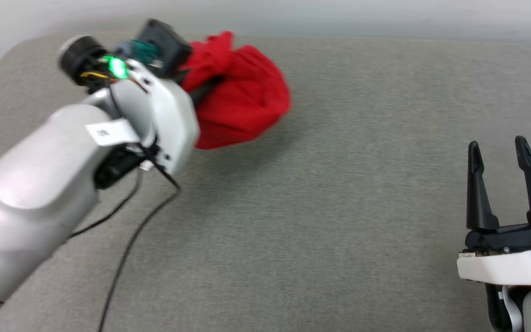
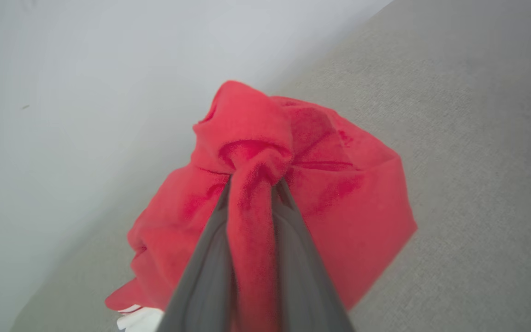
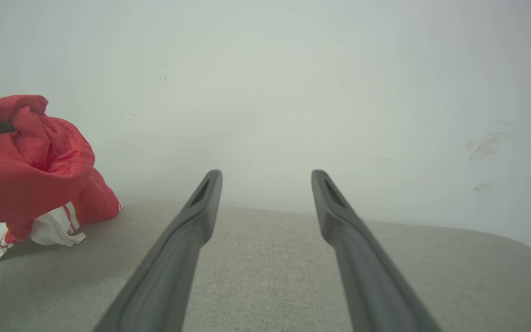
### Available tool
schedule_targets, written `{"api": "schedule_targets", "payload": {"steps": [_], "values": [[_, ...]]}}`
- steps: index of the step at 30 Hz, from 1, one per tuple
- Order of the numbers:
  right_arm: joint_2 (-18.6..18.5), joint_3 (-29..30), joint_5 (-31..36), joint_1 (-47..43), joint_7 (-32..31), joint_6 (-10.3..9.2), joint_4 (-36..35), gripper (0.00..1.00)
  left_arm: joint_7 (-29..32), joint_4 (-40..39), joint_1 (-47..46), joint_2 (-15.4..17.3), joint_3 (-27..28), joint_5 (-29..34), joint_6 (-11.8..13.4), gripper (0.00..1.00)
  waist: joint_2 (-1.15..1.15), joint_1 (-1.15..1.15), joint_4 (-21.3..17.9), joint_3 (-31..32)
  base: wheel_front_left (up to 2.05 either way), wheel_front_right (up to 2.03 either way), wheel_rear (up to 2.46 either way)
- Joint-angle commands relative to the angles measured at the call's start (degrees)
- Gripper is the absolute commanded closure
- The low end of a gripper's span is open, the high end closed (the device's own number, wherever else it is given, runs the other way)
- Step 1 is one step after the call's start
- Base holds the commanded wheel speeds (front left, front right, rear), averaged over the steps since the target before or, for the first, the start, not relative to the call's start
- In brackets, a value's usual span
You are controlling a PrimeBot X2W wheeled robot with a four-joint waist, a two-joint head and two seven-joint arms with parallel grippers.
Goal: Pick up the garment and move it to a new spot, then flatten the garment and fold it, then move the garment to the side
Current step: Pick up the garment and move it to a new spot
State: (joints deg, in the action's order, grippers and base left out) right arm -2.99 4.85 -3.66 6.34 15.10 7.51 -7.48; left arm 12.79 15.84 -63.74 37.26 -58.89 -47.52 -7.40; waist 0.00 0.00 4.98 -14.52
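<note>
Jaws of the left gripper [image 2: 252, 184] clamped on a thin twisted fold of the garment [image 2: 339, 207], bunched at the grey surface's [image 1: 339, 207] far left, white sleeve touching it. Risk: narrow pinch slips mid-carry; trailing cloth snags. Right gripper [image 1: 497, 144] idle, fingers apart.

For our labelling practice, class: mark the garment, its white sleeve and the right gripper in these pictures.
garment [image 1: 247, 92], head view, middle of the bunched red body.
white sleeve [image 3: 50, 230], right wrist view, crumpled white cloth below the red.
right gripper [image 1: 497, 141], head view, midway between its open jaws' tips.
</note>
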Motion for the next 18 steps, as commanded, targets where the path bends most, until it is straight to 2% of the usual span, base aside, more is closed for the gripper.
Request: {"api": "schedule_targets", "payload": {"steps": [1, 10, 18], "values": [[0.2, 0.4, -0.5, -0.3, 0.1, -0.04, 0.1, 0.00, -0.6, -1.0, -1.0, -1.6, -1.4, 0.7, 0.0, 1.00, 0.00, 0.00, -2.8, 1.0, 0.00, 0.00, 0.00], [0.2, 2.5, -2.1, -1.1, 0.1, -0.04, 0.3, 0.00, -5.2, -3.9, -4.2, -9.9, -8.7, 1.4, 0.0, 1.00, 0.00, 0.00, -9.4, 1.5, 0.00, 0.00, 0.00], [0.2, 5.1, -2.7, -0.8, 0.1, -0.04, -0.5, 0.00, -7.1, -3.8, -1.4, -17.1, -13.8, 1.7, 0.0, 1.00, 0.00, 0.00, -11.3, -0.1, 0.00, 0.00, 0.00]]}}
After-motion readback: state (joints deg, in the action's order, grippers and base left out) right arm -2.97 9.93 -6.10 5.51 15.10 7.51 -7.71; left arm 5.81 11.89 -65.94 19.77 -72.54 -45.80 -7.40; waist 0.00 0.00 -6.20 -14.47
